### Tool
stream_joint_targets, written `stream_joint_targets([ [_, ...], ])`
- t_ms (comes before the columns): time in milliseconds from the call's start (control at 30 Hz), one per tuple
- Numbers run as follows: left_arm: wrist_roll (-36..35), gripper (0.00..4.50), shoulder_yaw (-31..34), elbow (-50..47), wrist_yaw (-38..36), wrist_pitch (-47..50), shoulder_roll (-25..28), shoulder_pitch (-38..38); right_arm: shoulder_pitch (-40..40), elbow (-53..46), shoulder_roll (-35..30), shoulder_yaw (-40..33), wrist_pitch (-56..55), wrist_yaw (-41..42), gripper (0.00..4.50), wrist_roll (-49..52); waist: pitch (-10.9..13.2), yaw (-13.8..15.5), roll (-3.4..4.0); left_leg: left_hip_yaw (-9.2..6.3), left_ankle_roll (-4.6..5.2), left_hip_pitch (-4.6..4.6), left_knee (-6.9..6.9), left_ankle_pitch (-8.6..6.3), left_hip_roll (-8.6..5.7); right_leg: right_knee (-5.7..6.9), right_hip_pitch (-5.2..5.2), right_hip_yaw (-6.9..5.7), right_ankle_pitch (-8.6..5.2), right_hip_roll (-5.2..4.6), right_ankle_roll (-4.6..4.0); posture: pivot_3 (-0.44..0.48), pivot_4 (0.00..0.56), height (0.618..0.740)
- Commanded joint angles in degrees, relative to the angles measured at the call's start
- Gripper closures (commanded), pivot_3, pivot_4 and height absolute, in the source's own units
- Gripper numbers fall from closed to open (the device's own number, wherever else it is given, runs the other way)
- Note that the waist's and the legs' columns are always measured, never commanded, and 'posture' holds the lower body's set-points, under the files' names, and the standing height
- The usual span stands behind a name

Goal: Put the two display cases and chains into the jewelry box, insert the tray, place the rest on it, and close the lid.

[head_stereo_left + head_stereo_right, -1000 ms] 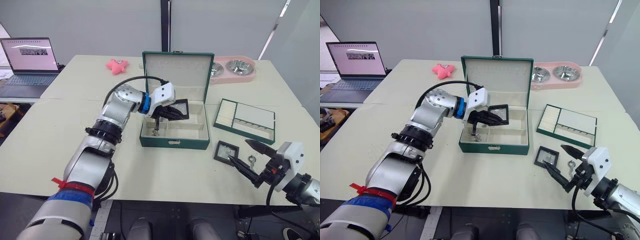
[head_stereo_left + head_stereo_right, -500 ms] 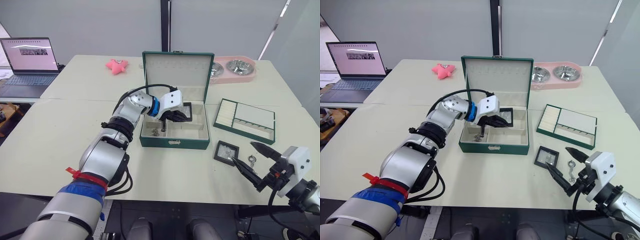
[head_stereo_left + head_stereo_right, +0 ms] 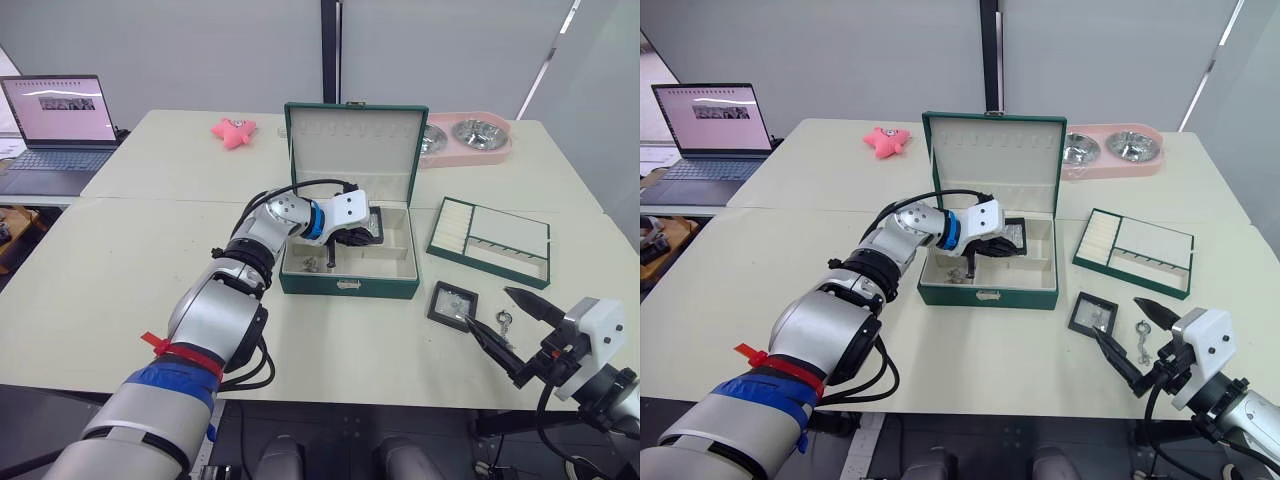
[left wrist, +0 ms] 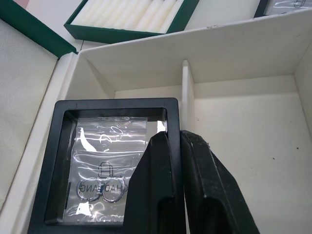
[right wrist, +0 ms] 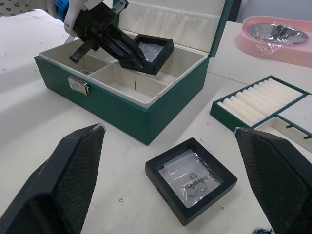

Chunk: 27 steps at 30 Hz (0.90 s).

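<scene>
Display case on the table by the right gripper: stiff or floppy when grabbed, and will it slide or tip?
The display case likely stays stiff: its black frame looks rigid, like the one the left gripper holds by one edge without sagging. The clear window looks like thin film, so probably delicate under fingertips. It lies flat and low, so a push from the right gripper should slide it, not tip it.

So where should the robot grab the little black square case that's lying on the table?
Best bet: pinch the display case by two opposite edges of its black frame, coming straight down from above with the open right hand. It lies flat on the table, so nothing can slide under it, and its clear window looks too soft to press. Its frame stands free on all sides.
</scene>
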Motion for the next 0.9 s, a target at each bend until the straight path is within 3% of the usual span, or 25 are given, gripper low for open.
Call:
stream_joint_targets([
  [33,0.3,4.45,1.4,0.0,0.4,-0.5,-0.4,-1.6,0.2,-2.7,0.2,-1.8,-1.2,-0.3,0.00,0.7,0.0,0.0,0.00,0.00,0.00,0.00,0.00,0.00,0.00,0.00,0.00,0.00,0.00,0.00,0.00,0.000,0.150,0.740],
  [500,0.6,4.45,2.4,0.6,0.6,0.2,-0.6,-0.8,-0.4,-2.3,-0.1,-1.6,-0.9,-0.3,0.00,0.7,0.0,0.0,0.00,0.00,0.00,0.00,0.00,0.00,0.00,0.01,0.01,0.00,0.00,0.00,0.00,0.000,0.150,0.740],
  [533,0.5,3.86,2.5,0.5,0.8,0.2,-0.6,-0.8,-0.4,-2.3,-0.1,-1.7,-0.9,-0.3,0.00,0.8,0.0,0.0,0.00,0.00,0.00,0.00,0.00,0.00,0.00,0.01,0.01,0.00,0.00,0.00,0.00,0.000,0.150,0.740],
  [900,0.0,0.62,3.3,0.6,0.9,0.4,-0.5,-1.3,-0.9,-1.8,-0.3,-1.6,-0.9,-0.2,0.00,0.7,0.0,0.0,0.00,0.00,0.00,0.00,0.01,0.00,0.00,0.02,0.00,-0.01,0.00,0.00,0.00,0.000,0.150,0.740],
])
